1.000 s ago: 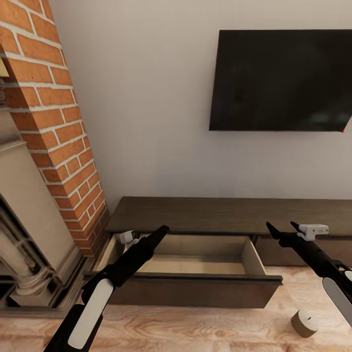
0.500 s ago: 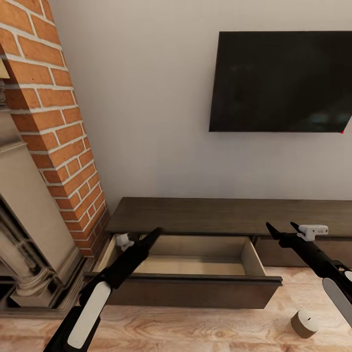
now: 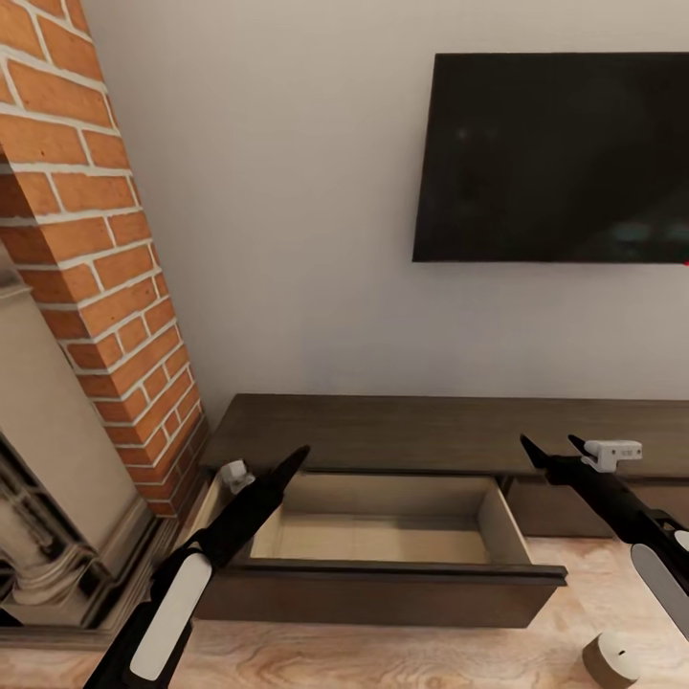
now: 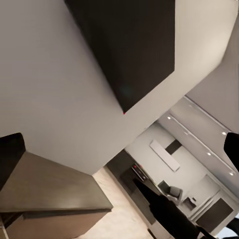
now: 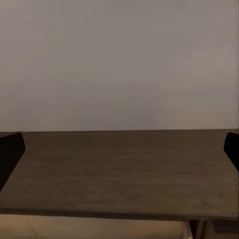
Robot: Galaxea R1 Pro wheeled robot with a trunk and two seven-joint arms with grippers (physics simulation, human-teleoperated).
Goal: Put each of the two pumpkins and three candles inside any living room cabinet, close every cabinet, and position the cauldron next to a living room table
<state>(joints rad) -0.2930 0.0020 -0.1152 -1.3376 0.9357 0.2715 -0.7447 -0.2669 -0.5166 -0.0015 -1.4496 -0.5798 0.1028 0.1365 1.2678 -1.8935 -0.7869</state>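
The long dark brown cabinet (image 3: 431, 426) runs along the wall, and its top (image 5: 119, 169) is straight ahead in the right wrist view. Its left drawer (image 3: 383, 579) is pulled out, with a bare pale beige inside. One beige candle (image 3: 612, 658) stands on the wood floor right of the drawer's front. My left gripper (image 3: 295, 457) hangs over the drawer's left end, open and holding nothing. My right gripper (image 3: 550, 448) hovers in front of the cabinet, right of the drawer, open and holding nothing. Pumpkins, cauldron and table are out of view.
A black TV (image 3: 565, 153) hangs on the white wall above the cabinet. A red brick chimney (image 3: 105, 287) and a beige fireplace surround (image 3: 48, 459) stand close on the left, near the drawer's left corner. Wood floor (image 3: 402, 660) lies in front.
The whole picture has shifted and the cabinet looks a little nearer, so the camera has moved. My left gripper has drifted slightly left over the drawer. The drawer stays open.
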